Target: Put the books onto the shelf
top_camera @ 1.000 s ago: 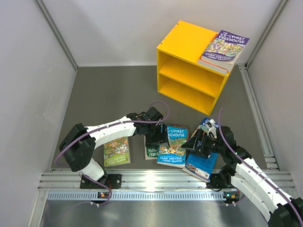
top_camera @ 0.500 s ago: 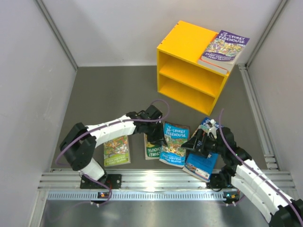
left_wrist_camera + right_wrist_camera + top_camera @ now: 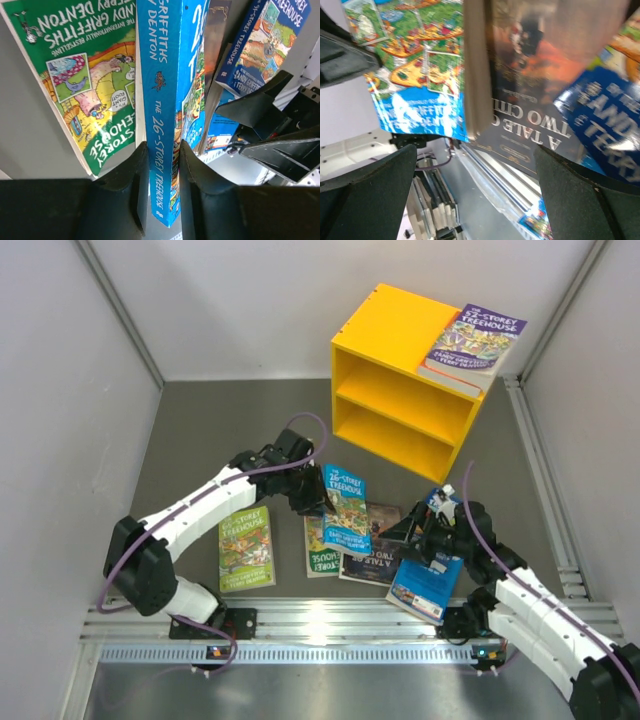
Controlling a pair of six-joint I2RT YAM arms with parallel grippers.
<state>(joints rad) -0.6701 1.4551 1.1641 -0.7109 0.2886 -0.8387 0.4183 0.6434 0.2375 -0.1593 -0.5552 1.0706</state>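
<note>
My left gripper (image 3: 318,498) (image 3: 162,185) is shut on the spine of the blue "26-Storey Treehouse" book (image 3: 345,508) (image 3: 162,100), which hangs tilted above the pile. A dark "A Tale of Two Cities" book (image 3: 375,560) (image 3: 530,90) lies under it, next to a green book (image 3: 320,558). Another green book (image 3: 246,547) (image 3: 90,65) lies further left. My right gripper (image 3: 425,530) (image 3: 475,170) stands open over the pile's right side, nothing between its fingers. The yellow shelf (image 3: 400,390) stands at the back right, both compartments showing no books, with a purple book (image 3: 472,340) on its top.
A plain blue book (image 3: 425,585) lies by the right arm near the front rail (image 3: 330,625). Grey walls close in the left, back and right. Bare floor lies between the pile and the shelf.
The left gripper closed on the blue book and raised it off the pile, moving back toward the shelf. The dark book beneath now shows. The right arm barely moved.
</note>
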